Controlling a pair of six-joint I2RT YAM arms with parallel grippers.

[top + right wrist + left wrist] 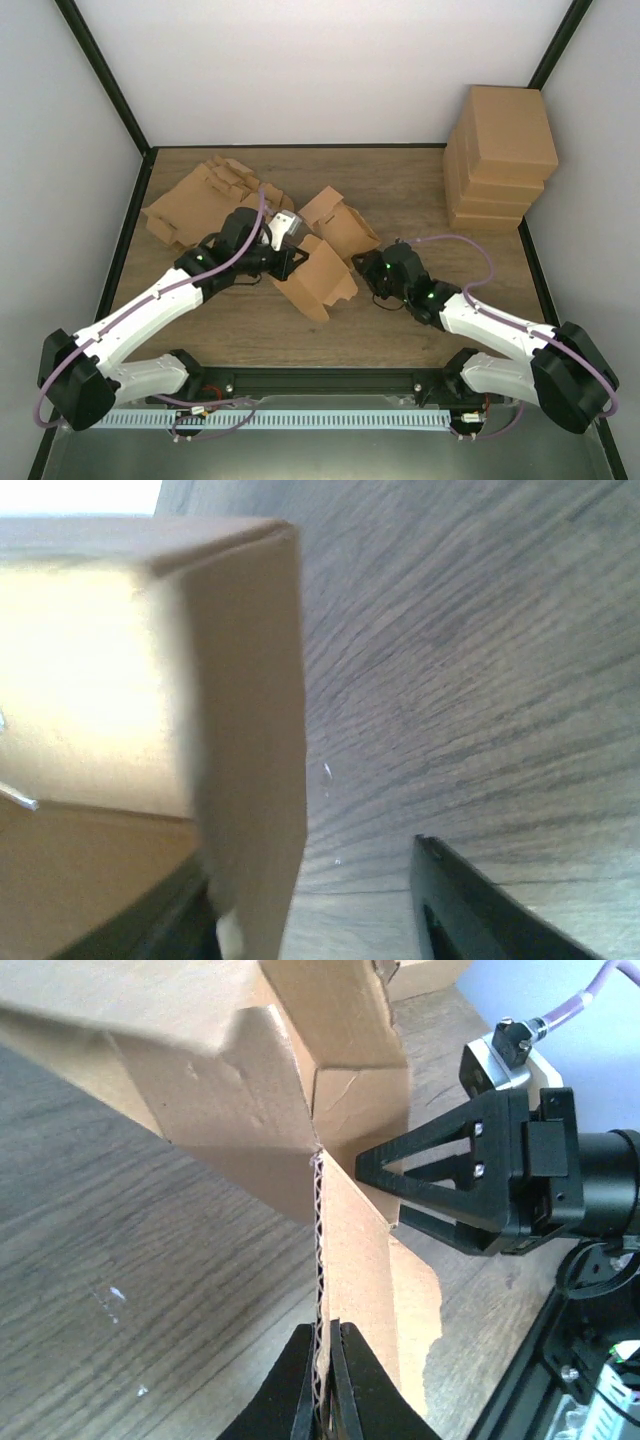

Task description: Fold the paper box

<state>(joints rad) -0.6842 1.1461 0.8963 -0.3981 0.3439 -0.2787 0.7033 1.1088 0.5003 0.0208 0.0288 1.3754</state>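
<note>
The paper box, brown corrugated cardboard and partly folded, stands in the middle of the table with flaps sticking up. My left gripper is at its left side, shut on the thin edge of one flap, which runs straight up from between the closed jaws. My right gripper is at the box's right side and stands open. In the right wrist view a box wall lies against the left finger, with the other finger well apart over bare wood. The left wrist view also shows the right gripper.
A stack of finished boxes stands at the back right corner. Several flat cardboard blanks lie at the back left, just behind my left arm. A black frame rail runs along the near edge of the table.
</note>
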